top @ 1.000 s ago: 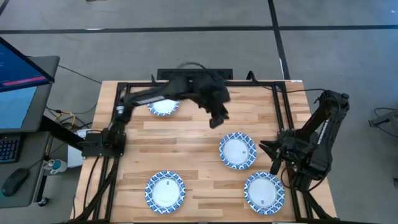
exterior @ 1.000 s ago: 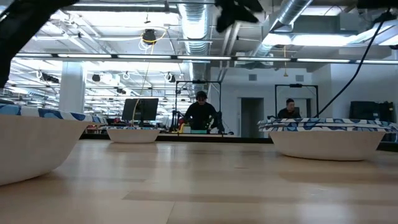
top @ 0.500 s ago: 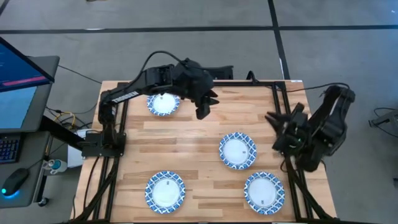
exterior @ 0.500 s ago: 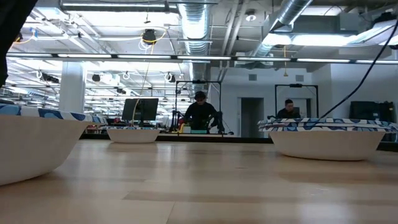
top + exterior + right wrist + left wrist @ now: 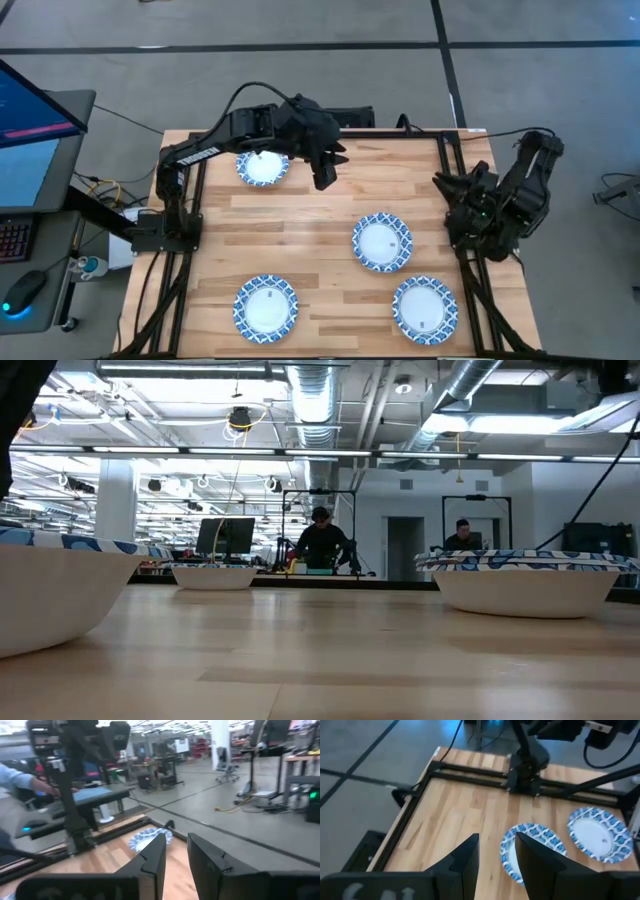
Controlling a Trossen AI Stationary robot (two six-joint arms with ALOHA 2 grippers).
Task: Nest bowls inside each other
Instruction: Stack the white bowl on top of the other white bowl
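Note:
In the high view, four blue-rimmed white bowls sit on their bases on the wooden table: far left (image 5: pixel 262 166), middle right (image 5: pixel 381 241), near left (image 5: pixel 266 307) and near right (image 5: pixel 425 309). Whether any of them is a stack, I cannot tell. My left gripper (image 5: pixel 325 178) hangs open in the air over the far part of the table, right of the far-left bowl. Its wrist view (image 5: pixel 496 855) looks down on two bowls (image 5: pixel 532 847) (image 5: pixel 597 836). My right gripper (image 5: pixel 441 183) is open at the table's right edge, raised. Its wrist view (image 5: pixel 176 852) shows the far-left bowl (image 5: pixel 147 840).
A black frame (image 5: pixel 300 138) runs along the table's far edge and both sides. The low view shows three bowls (image 5: pixel 50 590) (image 5: pixel 215 575) (image 5: pixel 525 585) and people far off in the room (image 5: pixel 322 545). Bare wood (image 5: pixel 300 215) lies between the bowls.
My left gripper has drawn back from above the table's middle toward the far left and risen out of the low view. My right arm has swung from beside the near-right bowl toward the far edge and lifted, its gripper turning level. No bowl has moved.

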